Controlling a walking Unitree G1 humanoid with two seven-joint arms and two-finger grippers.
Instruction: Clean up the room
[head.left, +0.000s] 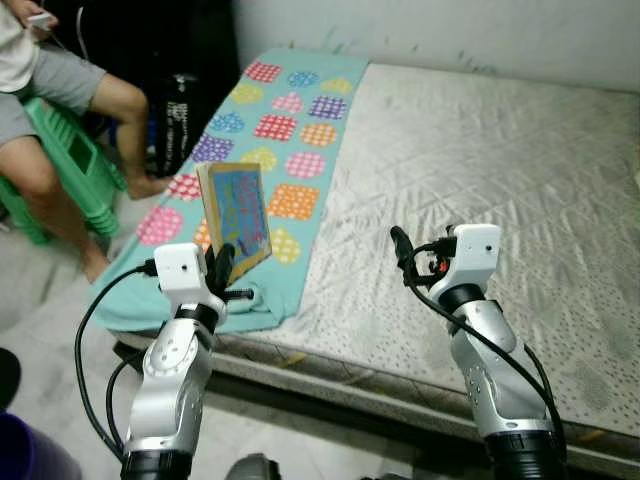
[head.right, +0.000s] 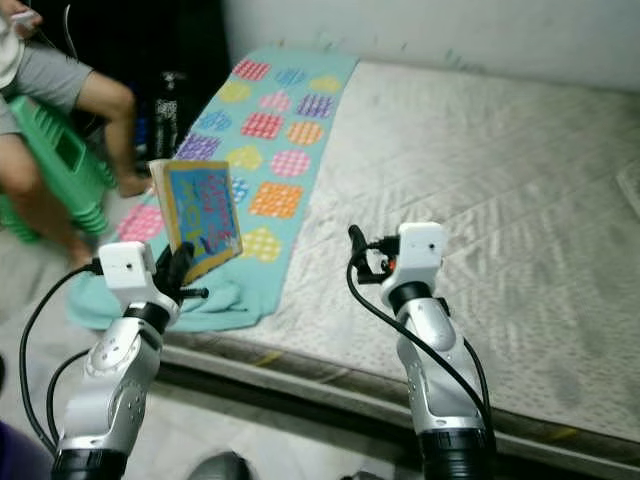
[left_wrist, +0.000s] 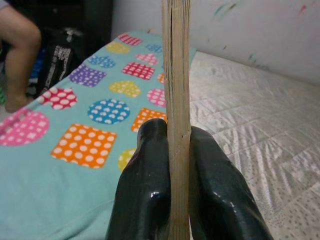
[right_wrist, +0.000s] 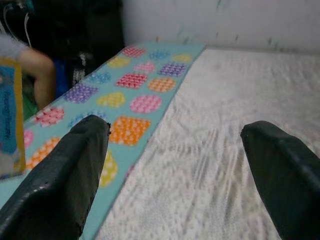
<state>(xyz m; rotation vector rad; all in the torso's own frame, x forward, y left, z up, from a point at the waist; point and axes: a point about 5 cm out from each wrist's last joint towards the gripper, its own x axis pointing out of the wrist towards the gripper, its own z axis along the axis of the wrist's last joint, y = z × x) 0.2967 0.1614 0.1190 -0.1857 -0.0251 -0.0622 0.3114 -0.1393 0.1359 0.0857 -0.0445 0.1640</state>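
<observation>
The left tool (head.left: 226, 268) clamps an upright book (head.left: 238, 217) above the near-left blanket (head.left: 300, 110); the right tool (head.left: 402, 250) hangs spread over the mattress (head.left: 500, 170)

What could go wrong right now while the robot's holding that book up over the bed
The left gripper pinches the book only at its lower edge, so the tall, upright book could tilt or slip out and drop onto the patterned blanket or off the mattress edge. A person sits close on the robot's left; a swing that way might bring the book near their legs. The right gripper hangs open, not supporting the book.
</observation>
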